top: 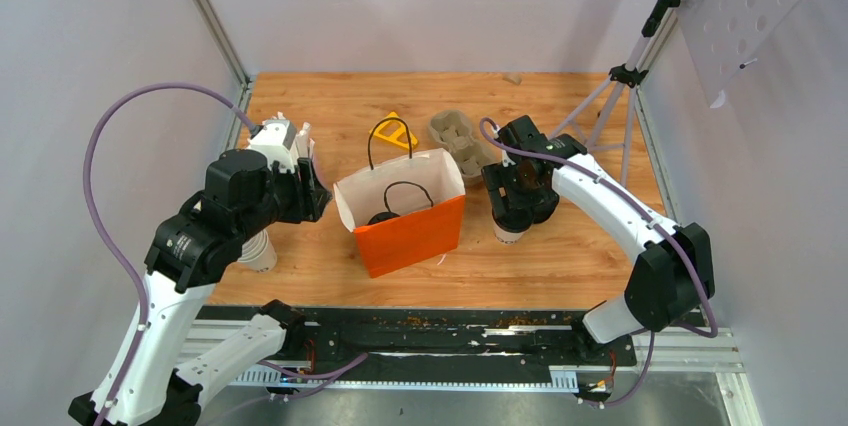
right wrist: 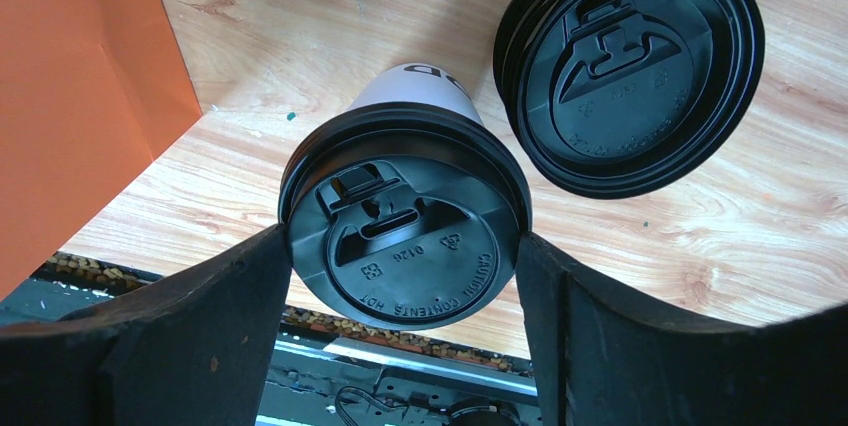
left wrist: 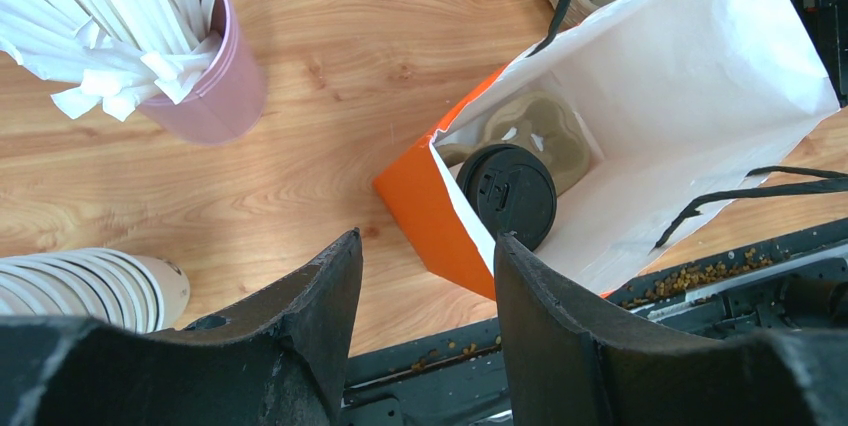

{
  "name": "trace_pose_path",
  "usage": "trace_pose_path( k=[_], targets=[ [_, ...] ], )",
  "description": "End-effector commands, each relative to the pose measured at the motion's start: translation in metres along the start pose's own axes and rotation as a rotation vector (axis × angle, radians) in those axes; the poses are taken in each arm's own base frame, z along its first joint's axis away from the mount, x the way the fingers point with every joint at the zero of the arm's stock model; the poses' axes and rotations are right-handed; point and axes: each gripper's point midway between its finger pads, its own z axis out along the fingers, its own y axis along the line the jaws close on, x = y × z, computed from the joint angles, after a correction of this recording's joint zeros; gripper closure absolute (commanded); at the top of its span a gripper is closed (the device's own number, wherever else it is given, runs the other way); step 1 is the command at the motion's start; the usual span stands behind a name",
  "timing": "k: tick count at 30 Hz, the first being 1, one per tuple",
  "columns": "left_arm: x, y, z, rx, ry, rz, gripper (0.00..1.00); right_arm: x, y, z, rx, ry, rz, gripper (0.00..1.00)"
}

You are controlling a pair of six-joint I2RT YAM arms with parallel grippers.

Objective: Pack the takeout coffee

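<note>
From above, an orange paper bag with a white inside and black cord handles stands open in the middle of the wooden surface. A small white paper cup with a round black plastic lid sits inside it. The left arm reaches towards the bag's left side, beside an upright stack of lidless cream paper cups. The right arm hangs over a second black-lidded white paper cup, which stands on the surface just right of the bag. A grey-brown moulded pulp cup carrier and a yellow triangular sign lie behind the bag, and a tripod stands at the far right. In the left wrist view, the left fingers stand apart with nothing between them, above the bag's near corner. The lidded cup rests in a pulp tray at the bottom of the bag. A pink cup of white paper-wrapped straws stands to the upper left. In the right wrist view, the right fingers bracket the second cup's lid, one at each side of its rim. They press on it. A stack of black plastic lids lies just beside that cup, and the bag's orange wall is on the left.
</note>
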Motion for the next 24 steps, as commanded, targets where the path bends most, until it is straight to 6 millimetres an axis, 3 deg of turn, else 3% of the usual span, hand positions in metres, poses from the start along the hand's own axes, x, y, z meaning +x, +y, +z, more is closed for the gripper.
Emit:
trace_pose_path(
  k=[1, 6, 14, 19, 24],
  targets=[
    [-0.004, -0.002, -0.001, 0.015, -0.019, 0.011, 0.41, 0.0, -0.004, 0.005, 0.024, -0.014, -0.019, 0.24],
    [-0.002, -0.003, 0.001, 0.014, -0.011, 0.001, 0.41, -0.001, -0.004, 0.0, 0.025, -0.022, -0.019, 0.28],
    [0.004, -0.004, 0.007, 0.012, 0.026, -0.022, 0.41, -0.016, -0.008, -0.048, 0.037, -0.105, -0.01, 0.28],
    [0.008, -0.006, 0.01, 0.015, 0.056, -0.041, 0.42, -0.039, -0.004, -0.099, 0.015, -0.214, 0.0, 0.29],
    [0.016, -0.013, 0.019, 0.035, 0.103, -0.071, 0.45, -0.079, 0.012, -0.17, -0.011, -0.423, -0.04, 0.3]
  ],
)
